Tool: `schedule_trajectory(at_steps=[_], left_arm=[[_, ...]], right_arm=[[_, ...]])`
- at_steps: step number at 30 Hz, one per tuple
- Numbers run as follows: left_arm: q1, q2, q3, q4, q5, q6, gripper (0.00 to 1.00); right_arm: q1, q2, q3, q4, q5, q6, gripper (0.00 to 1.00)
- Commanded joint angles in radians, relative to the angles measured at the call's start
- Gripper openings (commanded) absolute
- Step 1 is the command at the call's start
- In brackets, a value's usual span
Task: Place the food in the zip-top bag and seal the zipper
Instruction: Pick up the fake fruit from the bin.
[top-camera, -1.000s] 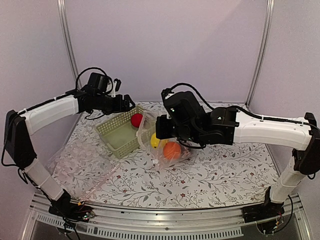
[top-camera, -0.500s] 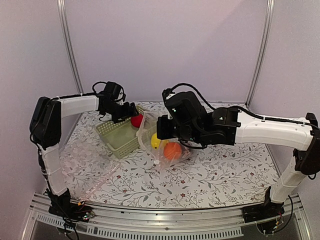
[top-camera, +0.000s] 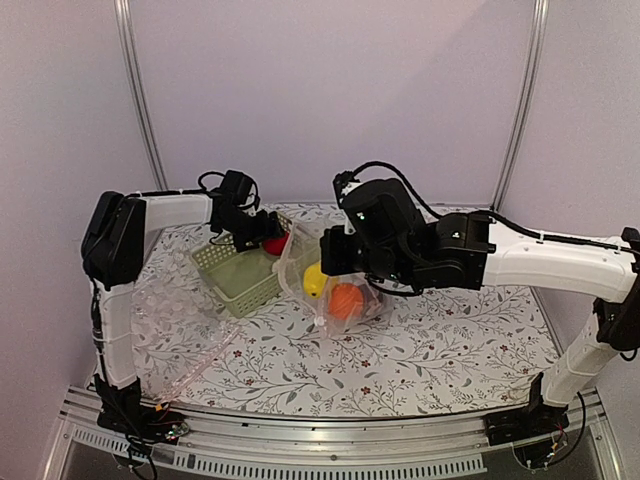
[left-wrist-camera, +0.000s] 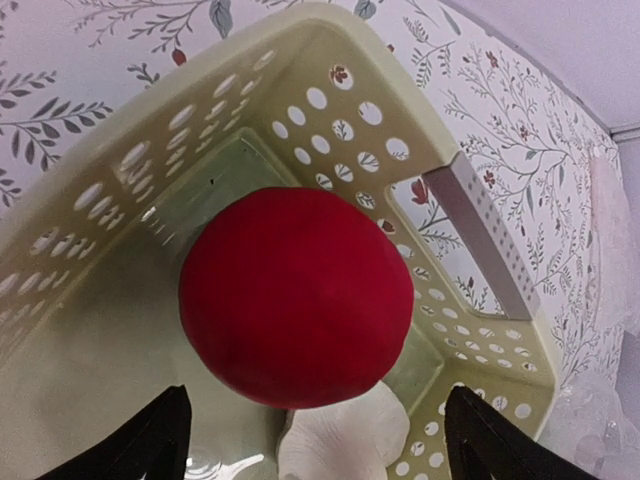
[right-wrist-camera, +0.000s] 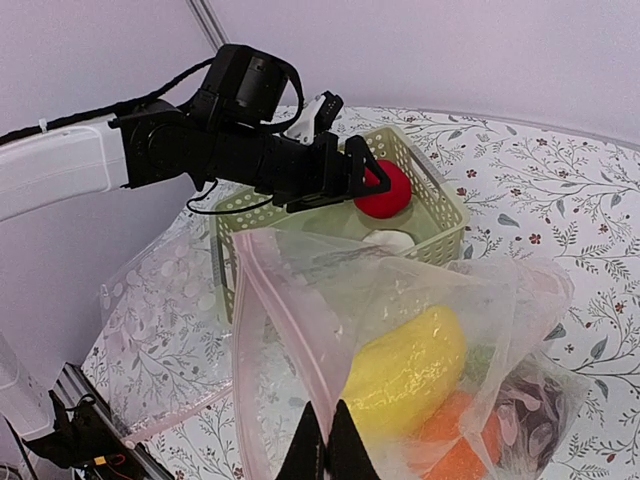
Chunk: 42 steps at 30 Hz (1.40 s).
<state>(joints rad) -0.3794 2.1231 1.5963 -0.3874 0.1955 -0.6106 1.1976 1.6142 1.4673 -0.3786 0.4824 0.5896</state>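
Left pincer has advanced to the red ball, spread wide.

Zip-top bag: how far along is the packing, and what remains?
Done: the yellow piece, orange piece and dark maroon piece sit inside the zip-top bag. In hand: the right gripper pinches the bag's pink zipper strip, and the open left gripper hovers over the red ball in the green basket. Left: that ball, the white piece beside it, then sealing.

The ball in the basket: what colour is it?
Red; the ball shows best in the left wrist view.
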Motion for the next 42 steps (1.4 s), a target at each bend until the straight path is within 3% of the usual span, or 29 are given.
schedule_trajectory(at_steps=[1, 18, 30, 37, 42], left_arm=[[0.016, 0.040, 0.045, -0.007, -0.004, -0.004, 0.88], [0.037, 0.144, 0.128, -0.041, 0.003, 0.015, 0.85], [0.037, 0.132, 0.120, -0.032, 0.023, 0.032, 0.70], [0.037, 0.016, 0.046, -0.014, 0.042, 0.037, 0.65], [0.034, -0.163, -0.081, 0.020, 0.069, 0.039, 0.65]], right_arm=[[0.004, -0.034, -0.015, 0.014, 0.017, 0.004, 0.00], [0.005, -0.030, -0.015, 0.010, 0.017, 0.009, 0.00], [0.003, -0.033, -0.017, 0.009, 0.021, 0.006, 0.00], [0.005, -0.050, -0.032, 0.009, 0.033, 0.005, 0.00], [0.004, -0.064, -0.030, 0.009, 0.035, -0.003, 0.00]])
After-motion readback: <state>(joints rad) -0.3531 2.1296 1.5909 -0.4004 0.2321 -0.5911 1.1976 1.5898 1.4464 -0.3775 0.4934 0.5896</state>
